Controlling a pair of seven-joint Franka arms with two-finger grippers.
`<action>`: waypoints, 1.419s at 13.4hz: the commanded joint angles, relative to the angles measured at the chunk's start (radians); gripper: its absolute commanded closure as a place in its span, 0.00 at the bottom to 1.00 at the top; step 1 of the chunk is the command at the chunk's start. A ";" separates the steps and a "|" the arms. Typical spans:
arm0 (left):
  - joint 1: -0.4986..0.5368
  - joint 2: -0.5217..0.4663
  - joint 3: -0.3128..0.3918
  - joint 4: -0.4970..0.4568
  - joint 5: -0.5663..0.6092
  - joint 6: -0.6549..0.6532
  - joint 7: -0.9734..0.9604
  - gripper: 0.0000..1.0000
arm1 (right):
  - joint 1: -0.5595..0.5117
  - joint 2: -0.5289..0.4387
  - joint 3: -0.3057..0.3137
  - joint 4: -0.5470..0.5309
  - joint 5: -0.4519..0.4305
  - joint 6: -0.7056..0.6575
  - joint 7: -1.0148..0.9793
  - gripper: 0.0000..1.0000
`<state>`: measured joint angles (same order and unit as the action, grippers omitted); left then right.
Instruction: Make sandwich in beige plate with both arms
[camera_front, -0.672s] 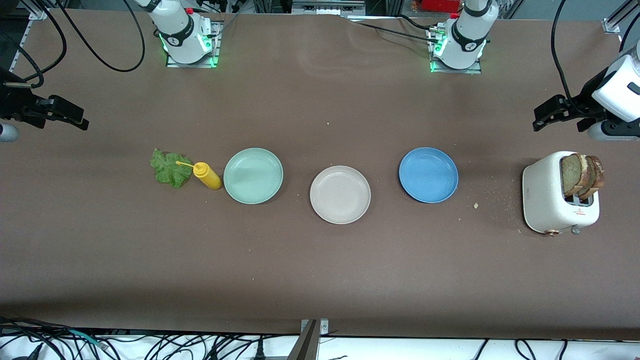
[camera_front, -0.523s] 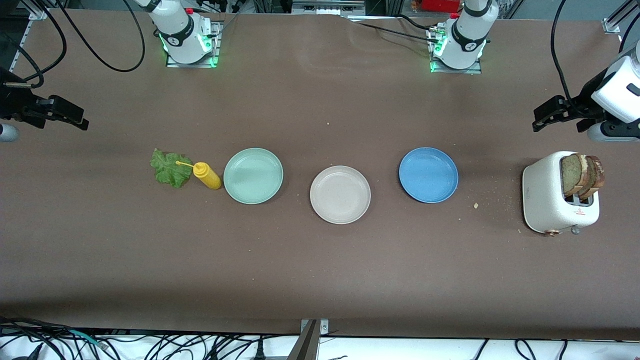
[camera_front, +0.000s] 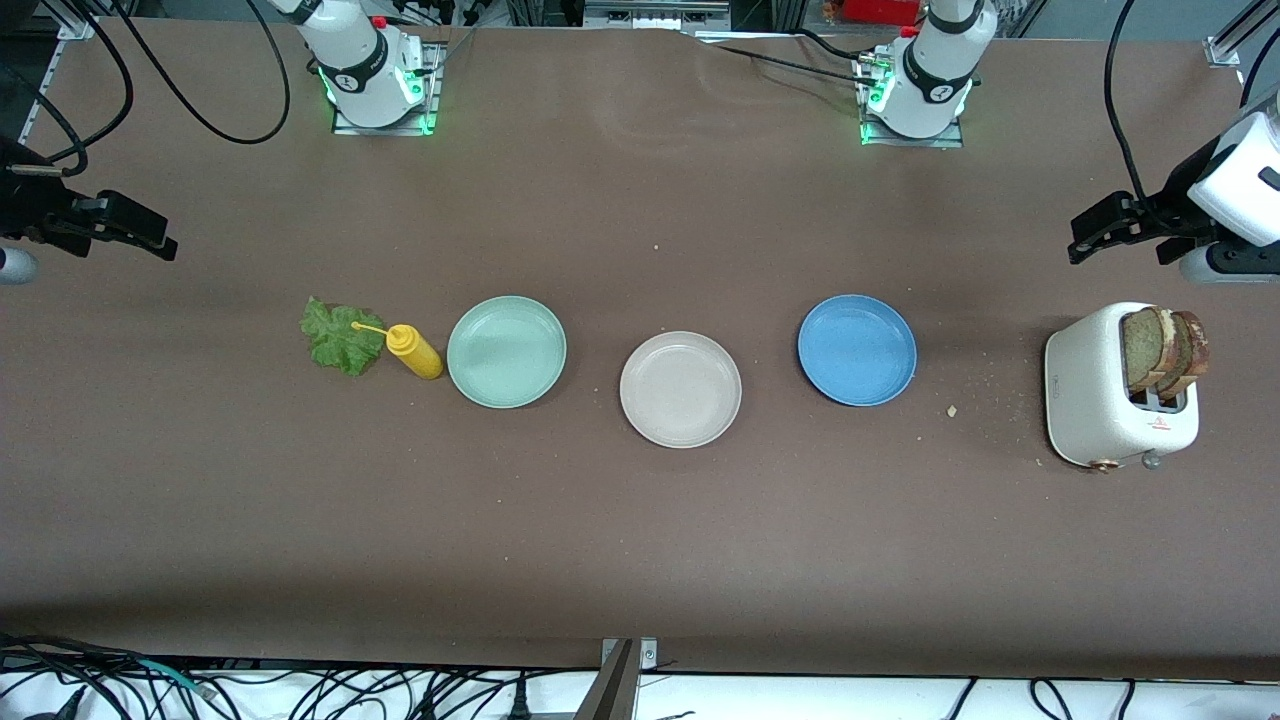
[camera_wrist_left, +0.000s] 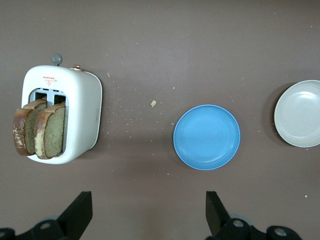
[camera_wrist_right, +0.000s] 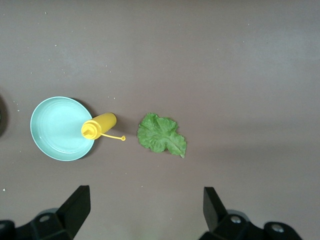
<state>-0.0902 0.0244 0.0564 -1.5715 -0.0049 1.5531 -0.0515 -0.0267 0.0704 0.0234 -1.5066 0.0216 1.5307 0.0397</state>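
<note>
Brown bread slices (camera_front: 1163, 352) sit half-hidden in toaster (camera_front: 1105, 400).

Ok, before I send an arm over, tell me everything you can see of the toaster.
The toaster is white and glossy-looking with rounded corners, standing upright on the table at the left arm's end, beside the blue plate. Two slots on top each hold a slice of bread, tan with dark crust, sticking up well above the slots. One end carries a grey knob, a copper-coloured fitting and a small red mark. Crumbs lie around it. No gripper touches it.
</note>
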 joint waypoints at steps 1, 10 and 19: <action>0.015 0.006 -0.012 0.024 -0.013 -0.013 0.015 0.00 | -0.013 -0.001 0.012 0.002 -0.011 -0.001 -0.009 0.00; 0.018 0.005 -0.010 0.024 -0.013 -0.013 0.015 0.00 | -0.009 -0.003 0.012 -0.001 -0.006 -0.006 -0.014 0.00; 0.017 0.005 -0.012 0.021 0.002 -0.013 0.015 0.00 | -0.009 -0.003 0.012 -0.001 -0.006 -0.027 -0.018 0.00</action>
<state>-0.0867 0.0243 0.0549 -1.5714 -0.0049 1.5530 -0.0514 -0.0265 0.0719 0.0250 -1.5070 0.0216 1.5208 0.0352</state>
